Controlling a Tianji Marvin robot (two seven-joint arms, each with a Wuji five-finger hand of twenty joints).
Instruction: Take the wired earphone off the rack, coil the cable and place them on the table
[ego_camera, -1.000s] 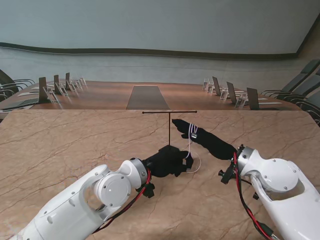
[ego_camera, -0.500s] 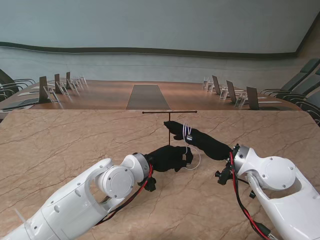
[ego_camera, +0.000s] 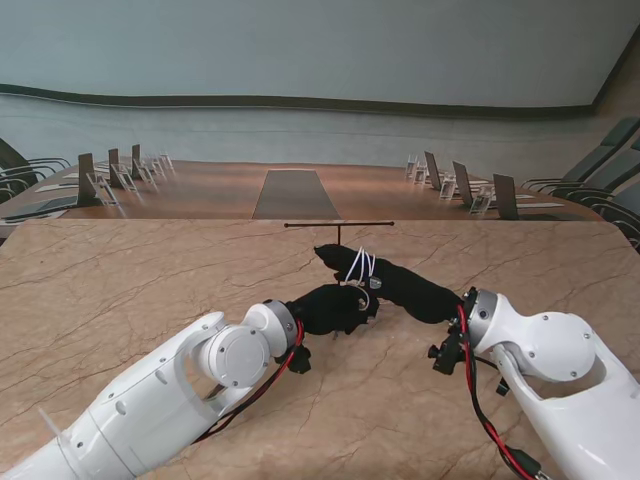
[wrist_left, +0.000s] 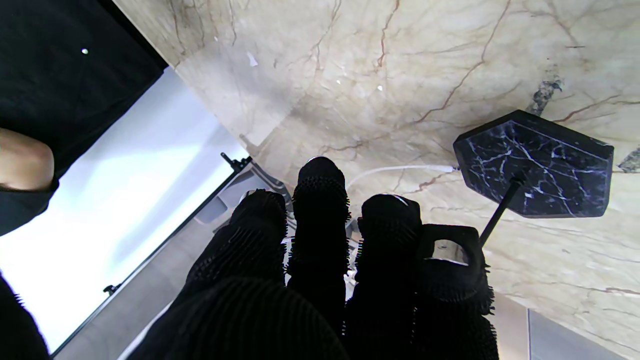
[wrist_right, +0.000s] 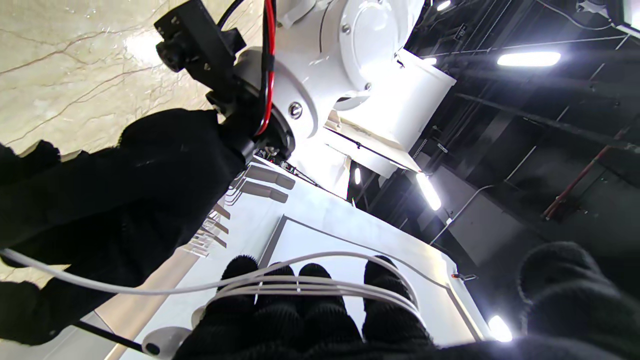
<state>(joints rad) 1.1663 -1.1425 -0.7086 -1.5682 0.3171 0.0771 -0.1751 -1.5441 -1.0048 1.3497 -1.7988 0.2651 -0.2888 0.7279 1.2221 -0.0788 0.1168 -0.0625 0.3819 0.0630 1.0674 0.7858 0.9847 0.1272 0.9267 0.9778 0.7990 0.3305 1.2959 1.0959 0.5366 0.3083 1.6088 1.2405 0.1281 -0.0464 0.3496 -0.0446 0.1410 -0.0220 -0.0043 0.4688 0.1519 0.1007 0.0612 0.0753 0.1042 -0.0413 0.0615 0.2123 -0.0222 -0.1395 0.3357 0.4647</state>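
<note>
Cable (wrist_right: 320, 287): off the rack (ego_camera: 339, 226), several white turns wound round the right hand (ego_camera: 395, 282) near the post.
Right fingers (wrist_right: 310, 305): held straight as a spool, wrapped rather than gripping.
Left hand (ego_camera: 335, 307): fingers curled, apparently feeding the loose strand (its grip is hidden).
Risk: turns may slide off the fingertips.
Risk: the strand may catch the rack base (wrist_left: 535, 165) on the desk (ego_camera: 120, 290).

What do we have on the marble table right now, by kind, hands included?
Black-gloved robot hands: 2, the left hand and the right hand
Thin black T-shaped rack on a black marble base: 1
White wired earphone cable, looped around the right hand's fingers: 1
Total: 4
</note>
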